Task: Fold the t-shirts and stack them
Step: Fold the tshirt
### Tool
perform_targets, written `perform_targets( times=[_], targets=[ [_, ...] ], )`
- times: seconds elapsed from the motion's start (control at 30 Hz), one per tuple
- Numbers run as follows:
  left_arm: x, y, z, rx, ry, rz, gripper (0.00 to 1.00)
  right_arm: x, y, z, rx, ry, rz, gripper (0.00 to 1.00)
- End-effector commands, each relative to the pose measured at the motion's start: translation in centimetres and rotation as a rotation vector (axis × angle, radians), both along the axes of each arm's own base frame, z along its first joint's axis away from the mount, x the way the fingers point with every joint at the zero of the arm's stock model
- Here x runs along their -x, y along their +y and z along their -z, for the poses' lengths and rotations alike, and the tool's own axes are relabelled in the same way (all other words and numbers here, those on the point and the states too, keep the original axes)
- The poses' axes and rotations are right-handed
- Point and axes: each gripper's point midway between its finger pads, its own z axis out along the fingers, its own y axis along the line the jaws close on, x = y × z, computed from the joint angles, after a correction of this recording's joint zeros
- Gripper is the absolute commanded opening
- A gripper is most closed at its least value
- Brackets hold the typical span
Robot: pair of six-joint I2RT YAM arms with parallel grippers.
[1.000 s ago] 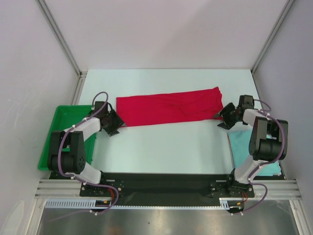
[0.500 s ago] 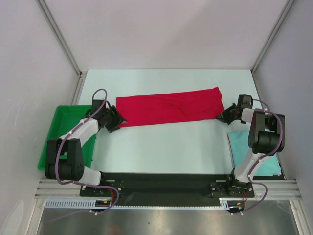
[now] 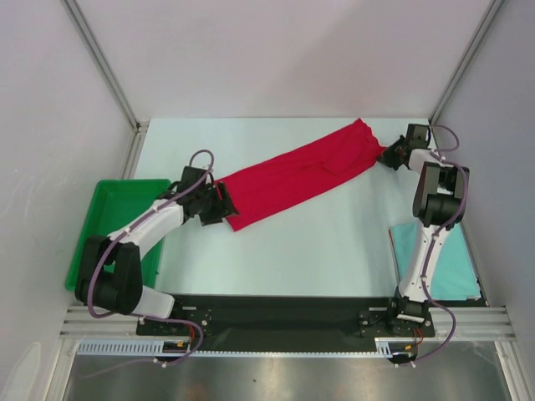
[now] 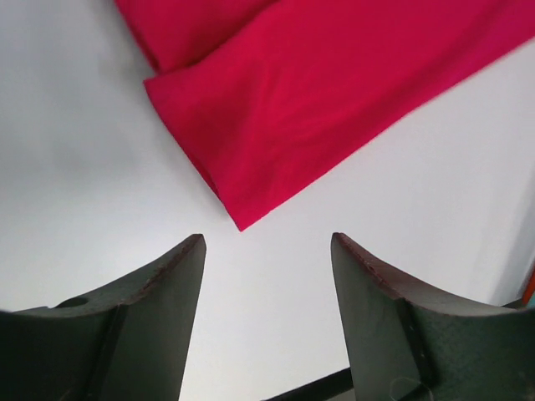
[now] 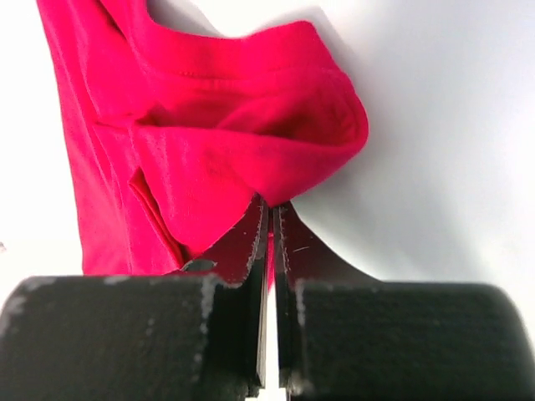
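— Behind the right gripper (image 3: 391, 154), back by its arm's base, we have the teal t-shirt (image 3: 436, 261) lying as a flat folded rectangle on the table (image 3: 318, 242). We count that one as done.

— Agreed. And the red t-shirt (image 3: 292, 171)?

— Not finished. It lies as a long band stretched on a slant from the right gripper across to the left gripper (image 3: 219, 205). The left wrist view shows one layer lapped over another, so we judge it doubled lengthwise, nothing more.

— So what's left, in our reading?

— Fold the band across into a rectangle, then stack it with the teal one. Roughly halfway, we'd say.

— Right hand, quick.

— Clenched. In its wrist view the two fingers are pressed together with a thin pinch of red cloth caught between them. Just past the tips the hemmed end of the shirt bunches into a loose lump. We log it as grasping the red t-shirt by its far end.

— Left hand?

— Spread wide, holding nothing. Only table shows between the fingers. The shirt's near corner sits just ahead of the tips, centred on the gap but apart from both fingers. No contact that we can see.

— Anything else near it?

— The green tray (image 3: 125, 185), behind the left gripper beside that arm's elbow. Not part of the job, and we can't tell from here what's in it.
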Motion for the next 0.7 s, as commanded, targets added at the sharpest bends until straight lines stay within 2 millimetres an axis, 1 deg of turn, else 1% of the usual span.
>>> perform_targets(
  times=[0.0,0.03,0.07,0.1,0.13,0.17,0.2,0.23,0.27,0.3,0.33,0.37,0.4,0.43,0.47,0.5,0.53,0.57,0.6,0.63,0.67],
  targets=[
    [-0.1,-2.8,-2.5,-0.076,-0.094,0.154,0.68,-2.9,-1.4,0.4,0.085,-0.007,0.001,0.06],
    [-0.2,-2.9,-2.3,-0.112,-0.099,0.182,0.69,-4.2,-1.5,-1.1,0.09,-0.043,0.0,0.15],
    [-0.1,-3.3,-2.1,-0.127,-0.099,0.205,0.7,-4.5,-1.5,-1.2,0.091,-0.041,-0.003,0.2],
    [0.3,-3.9,-1.9,-0.144,-0.093,0.243,0.7,-4.2,-1.2,-0.8,0.087,-0.011,-0.008,0.28],
    [0.4,-4.0,-1.7,-0.168,-0.092,0.272,0.7,-4.4,-1.3,-1.4,0.093,-0.011,-0.012,0.4],
    [0.2,-4.0,-1.3,-0.198,-0.078,0.289,0.7,-4.8,-1.5,-2.5,0.109,-0.019,-0.005,0.45],
    [0.4,-4.5,-1.2,-0.213,-0.075,0.319,0.7,-3.9,-1.5,-2.8,0.121,0.022,-0.011,0.49],
    [0.3,-4.6,-1.1,-0.233,-0.081,0.35,0.7,-3.5,-1.7,-3.3,0.129,0.037,-0.013,0.56],
    [0.0,-5.0,-1.1,-0.242,-0.082,0.374,0.71,-3.4,-1.9,-4.3,0.144,0.04,-0.011,0.59],
    [-0.1,-5.3,-0.9,-0.262,-0.082,0.396,0.71,-2.2,-2.1,-5.2,0.16,0.075,-0.021,0.61],
    [-0.7,-5.4,-1.3,-0.284,-0.103,0.417,0.71,-1.5,-2.4,-5.8,0.167,0.086,-0.023,0.65],
    [-0.7,-5.4,-0.6,-0.314,-0.085,0.43,0.7,0.0,-2.3,-5.7,0.164,0.129,-0.03,0.66],
    [-1.0,-5.4,-0.5,-0.33,-0.085,0.439,0.71,0.7,-2.1,-6.3,0.163,0.13,-0.037,0.67],
    [-1.6,-5.5,-1.0,-0.348,-0.104,0.455,0.71,1.6,-1.5,-9.1,0.162,0.085,-0.062,0.68],
    [-1.7,-5.6,-1.0,-0.359,-0.104,0.464,0.69,2.4,-1.0,-9.7,0.158,0.075,-0.079,0.68],
    [-1.9,-5.8,-0.8,-0.366,-0.108,0.482,0.68,4.4,-0.1,-8.4,0.142,0.108,-0.101,0.68],
    [-2.4,-6.1,-1.1,-0.372,-0.124,0.495,0.67,5.5,1.1,-11.4,0.143,0.05,-0.132,0.68],
    [-2.5,-6.3,-1.2,-0.374,-0.126,0.502,0.63,6.4,1.7,-11.8,0.135,0.043,-0.147,0.68],
    [-2.6,-6.5,-0.9,-0.378,-0.121,0.51,0.62,8.8,2.6,-10.1,0.11,0.094,-0.161,0.68],
    [-2.9,-6.7,-1.2,-0.373,-0.128,0.513,0.6,10.0,4.3,-12.3,0.078,0.045,-0.192,0.68],
    [-3.0,-6.9,-1.2,-0.371,-0.124,0.514,0.6,10.8,5.6,-12.4,0.047,0.013,-0.219,0.68]
  ],
)
